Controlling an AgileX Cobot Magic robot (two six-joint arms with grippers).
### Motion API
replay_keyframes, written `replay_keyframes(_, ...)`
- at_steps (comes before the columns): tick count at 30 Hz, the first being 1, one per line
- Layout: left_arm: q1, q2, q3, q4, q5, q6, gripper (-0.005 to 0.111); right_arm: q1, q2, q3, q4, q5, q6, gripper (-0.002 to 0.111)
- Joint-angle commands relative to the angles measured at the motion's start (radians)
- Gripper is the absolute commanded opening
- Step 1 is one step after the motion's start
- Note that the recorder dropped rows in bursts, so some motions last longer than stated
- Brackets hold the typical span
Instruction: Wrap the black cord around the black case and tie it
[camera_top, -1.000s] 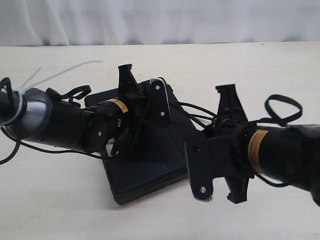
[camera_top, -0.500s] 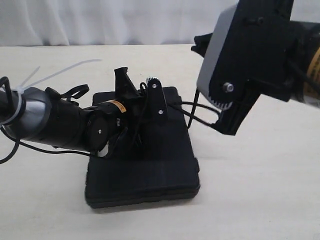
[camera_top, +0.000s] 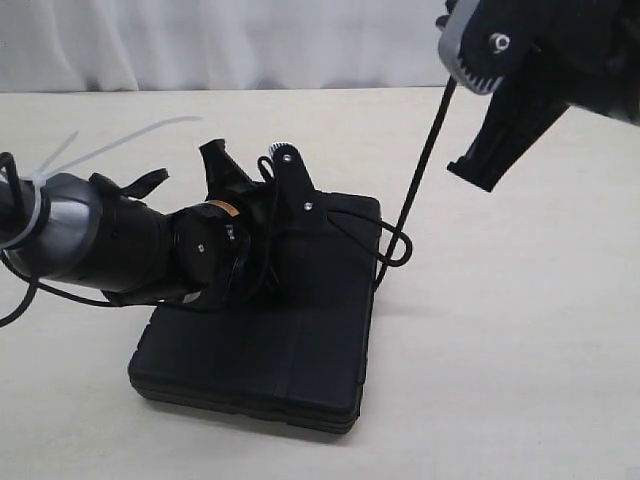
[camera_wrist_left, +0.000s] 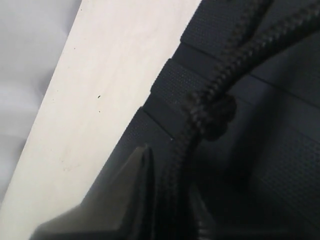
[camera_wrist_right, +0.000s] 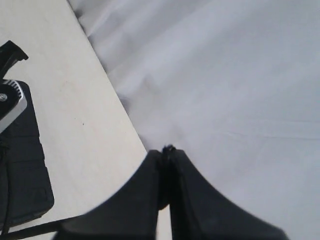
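Note:
The black case (camera_top: 262, 345) lies flat on the table. My left gripper (camera_top: 262, 195) rests low over the case's far part, slightly open around the black cord (camera_wrist_left: 235, 52). In the left wrist view the cord's knot (camera_wrist_left: 212, 112) sits just beyond the jaws (camera_wrist_left: 172, 200), over the case's ribbed lid (camera_wrist_left: 270, 165). From a loop at the case's right edge (camera_top: 392, 245) the cord (camera_top: 425, 160) rises taut to my right gripper (camera_top: 462, 70), high at the upper right. That gripper (camera_wrist_right: 167, 165) is shut on the cord, with a frayed tip (camera_wrist_right: 168, 148) poking past the fingertips.
The pale tabletop (camera_top: 520, 330) stretches around the case, with a white curtain (camera_top: 300, 40) behind it. A white zip tie (camera_top: 120, 145) and thicker arm cables (camera_top: 20, 290) hang by the left arm. The right wrist view catches the case's corner (camera_wrist_right: 22, 170).
The right gripper has risen up and to the right, drawing the cord taut. The case has swung and slid to the left and lies flat. The left gripper has shifted left with it.

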Motion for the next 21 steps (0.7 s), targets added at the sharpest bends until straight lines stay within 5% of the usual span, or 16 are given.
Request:
replay_keyframes(1,0.001,0.001,0.002,-0.007,0.034,-0.030,0.039,-0.022,-0.002,-0.015,-0.023,-0.079,0.012,0.004)
replay_keyframes(6,0.001,-0.017,0.002,-0.012,0.087,-0.033,0.072,-0.022,0.022,-0.015,-0.015,-0.051,0.012,0.004)
replay_keyframes(11,0.013,-0.159,0.002,-0.007,0.360,-0.026,0.074,-0.032,0.077,-0.016,0.004,-0.035,0.014,0.004)
replay_keyframes(16,0.086,-0.244,0.004,-0.017,0.394,-0.061,0.074,-0.148,0.078,-0.053,0.011,-0.146,0.142,0.004)
replay_keyframes(21,0.104,-0.244,0.004,0.000,0.472,-0.030,0.074,-0.162,0.076,-0.148,0.011,-0.176,0.171,0.004)
